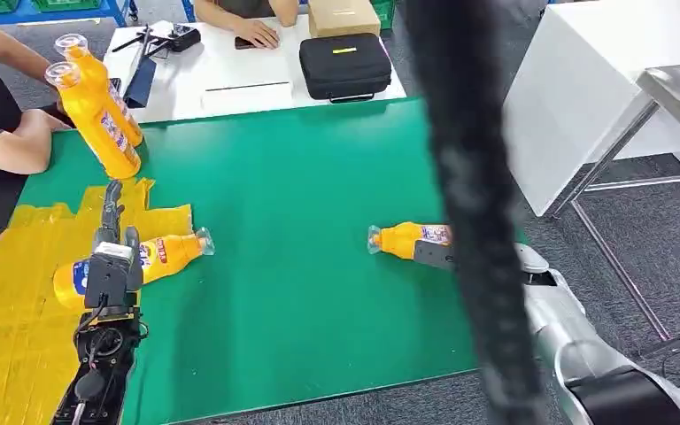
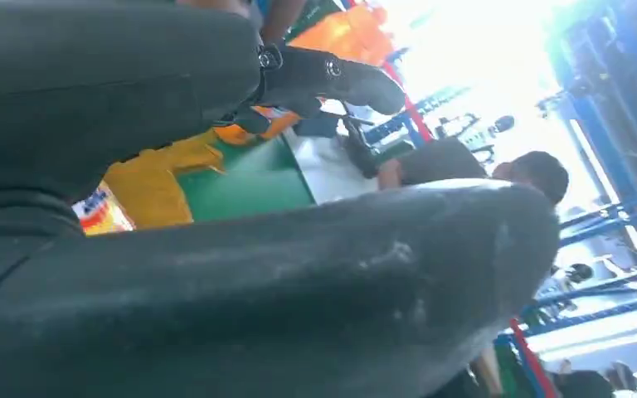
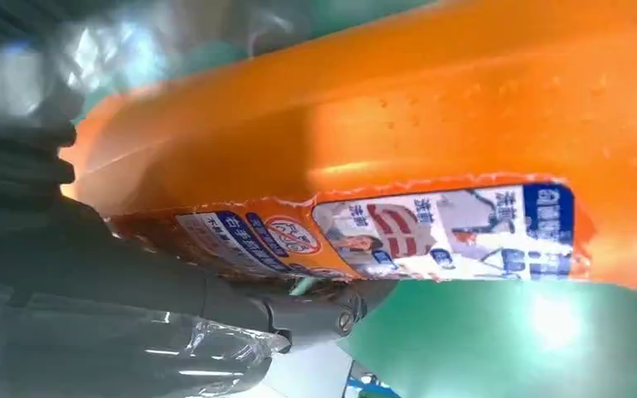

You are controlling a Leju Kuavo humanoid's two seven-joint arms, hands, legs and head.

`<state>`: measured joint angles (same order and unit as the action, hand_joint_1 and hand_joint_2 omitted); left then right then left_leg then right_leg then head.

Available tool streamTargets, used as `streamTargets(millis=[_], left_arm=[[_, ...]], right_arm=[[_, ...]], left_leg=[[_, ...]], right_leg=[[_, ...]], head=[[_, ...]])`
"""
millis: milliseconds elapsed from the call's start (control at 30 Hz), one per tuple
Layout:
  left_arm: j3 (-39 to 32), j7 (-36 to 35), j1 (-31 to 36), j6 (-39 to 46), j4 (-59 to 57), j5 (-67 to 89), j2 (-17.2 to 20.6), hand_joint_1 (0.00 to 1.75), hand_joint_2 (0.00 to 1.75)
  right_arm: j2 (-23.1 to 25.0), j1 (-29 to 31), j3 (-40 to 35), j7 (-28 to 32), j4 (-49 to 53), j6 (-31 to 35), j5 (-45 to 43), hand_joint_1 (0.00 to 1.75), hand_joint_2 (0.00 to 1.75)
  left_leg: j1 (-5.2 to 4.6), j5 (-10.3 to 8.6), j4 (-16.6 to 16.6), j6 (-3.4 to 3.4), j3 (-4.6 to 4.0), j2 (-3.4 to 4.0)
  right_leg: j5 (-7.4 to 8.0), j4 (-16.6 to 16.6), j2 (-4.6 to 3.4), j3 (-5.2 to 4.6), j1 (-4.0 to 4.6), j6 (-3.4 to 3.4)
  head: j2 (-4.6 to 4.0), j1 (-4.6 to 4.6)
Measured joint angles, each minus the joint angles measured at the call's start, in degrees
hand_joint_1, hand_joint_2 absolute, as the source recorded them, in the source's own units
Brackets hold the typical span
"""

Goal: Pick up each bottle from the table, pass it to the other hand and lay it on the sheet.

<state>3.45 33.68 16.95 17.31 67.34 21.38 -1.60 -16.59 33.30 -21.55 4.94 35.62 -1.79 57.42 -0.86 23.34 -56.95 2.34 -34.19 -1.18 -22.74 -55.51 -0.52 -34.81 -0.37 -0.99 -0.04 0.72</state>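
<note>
An orange bottle [image 1: 170, 251] lies on its side at the edge of the yellow sheet [image 1: 13, 301], cap end on the green table [image 1: 301, 177]. My left hand [image 1: 112, 257] hovers over its base end with fingers stretched out and apart; the left wrist view shows my thumb [image 2: 299, 282] and fingers [image 2: 332, 79] spread, with the bottle's label [image 2: 99, 211] below. A second orange bottle [image 1: 403, 239] lies on the table at the right. My right hand [image 1: 431, 253], partly behind a dark blurred strap, grips it; the thumb [image 3: 315, 315] presses against the bottle [image 3: 431, 124].
A person is at the left edge; two more orange bottles [image 1: 97, 111] stand on the table's far left corner. Behind is a white table with a black case [image 1: 345, 66] and a cardboard box [image 1: 343, 16]. A metal-framed table [image 1: 673, 97] stands at the right.
</note>
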Motion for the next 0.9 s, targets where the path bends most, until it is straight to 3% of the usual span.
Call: streamTargets(millis=[233, 433, 567, 600, 733, 833, 900], left_arm=[[0.76, -2.14, -0.62, -4.49, 1.07, -4.79, 0.04, 0.00, 0.00], [0.70, -5.29, -0.80, -21.76, 1.07, -21.45, 0.04, 0.00, 0.00], [0.31, -5.88, -1.02, -24.91, 1.01, -25.55, 0.04, 0.00, 0.00], [0.17, -5.92, -1.04, -25.03, 1.00, -25.62, 0.04, 0.00, 1.75], [-0.15, -7.65, -1.25, -27.91, 0.83, -29.54, 0.04, 0.00, 1.75], [-0.44, -9.33, -1.66, -31.85, -0.42, -34.93, 0.09, 0.00, 1.75], [-0.48, -9.40, -1.75, -33.84, -1.91, -37.55, 0.04, 0.00, 1.75]], right_arm=[[0.35, 1.42, -1.68, -0.46, -3.66, -0.37, 1.18, 1.75, 1.75], [0.50, 3.44, -3.87, -0.42, -6.27, -3.21, 2.21, 1.75, 1.75], [0.92, 4.20, -4.47, -0.33, -7.55, -3.65, 1.81, 1.75, 1.75], [0.96, 4.29, -4.63, -0.33, -7.71, -3.65, 1.79, 1.75, 1.75], [1.25, 4.40, -4.37, 3.46, -8.08, -3.43, -3.35, 1.75, 1.75], [1.36, 3.58, -1.57, 13.50, -6.35, -5.41, -15.41, 1.75, 1.75], [2.34, 1.51, 1.34, 19.00, -1.67, -10.33, -26.49, 1.75, 1.75]], left_leg=[[0.00, 0.45, 0.03, 0.09, 0.99, -0.03], [0.01, 0.60, 0.03, 0.16, 1.42, -0.01], [0.03, 0.64, 0.02, 0.17, 1.43, 0.02], [0.04, 0.64, 0.02, 0.17, 1.45, 0.02], [0.04, 0.71, 0.02, 0.23, 1.49, 0.01], [0.04, 0.77, 0.03, 0.20, 1.43, 0.07], [0.05, 0.82, 0.04, 0.16, 1.39, 0.38]], right_leg=[[-0.43, 0.14, 0.01, 0.48, 0.04, -0.06], [-0.60, 0.26, 0.00, 0.96, 0.07, -0.18], [-0.57, 0.29, -0.02, 1.55, 0.09, -0.21], [-0.57, 0.30, -0.02, 1.59, 0.10, -0.21], [-0.61, 0.34, -0.01, 1.66, 0.10, -0.21], [-0.56, 0.34, -0.08, 1.69, 0.10, -0.23], [-0.45, 0.33, -0.34, 1.62, 0.10, -0.13]], head=[[0.00, -0.02], [0.00, -0.04], [0.00, -0.02], [0.00, -0.02], [0.00, -0.02], [0.00, -0.02], [0.00, -0.04]])
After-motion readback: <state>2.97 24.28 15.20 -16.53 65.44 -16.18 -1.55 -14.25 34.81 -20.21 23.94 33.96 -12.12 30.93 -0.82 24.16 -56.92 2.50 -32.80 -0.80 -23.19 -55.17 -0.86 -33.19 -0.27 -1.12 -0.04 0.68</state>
